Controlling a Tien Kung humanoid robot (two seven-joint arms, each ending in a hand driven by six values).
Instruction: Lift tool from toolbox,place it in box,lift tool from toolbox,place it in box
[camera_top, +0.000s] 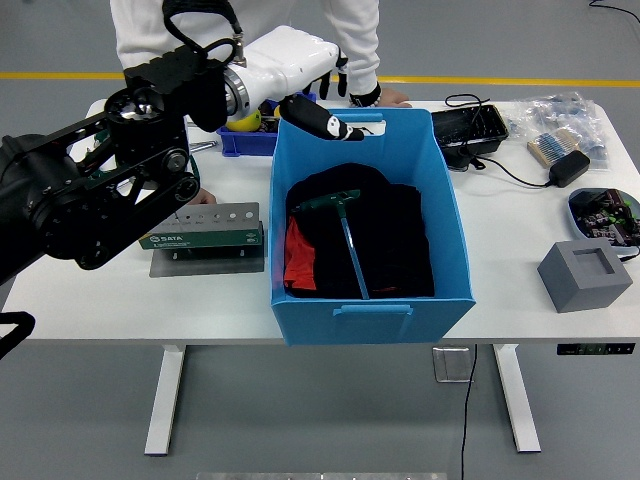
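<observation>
A T-handle tool (345, 238) lies on dark cloth inside the blue box (370, 305) nearest me. At ten o'clock from it sits the green tool holder (205, 228). Farther off, my left hand (305, 75) hangs over the box's far-left corner, fingers loosely spread, holding nothing.

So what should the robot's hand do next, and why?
Probably swing the left hand left toward the green tool rack for another tool. One T-handle tool already lies in the blue box, and the hand is open, holding nothing, above the box's far rim.
</observation>
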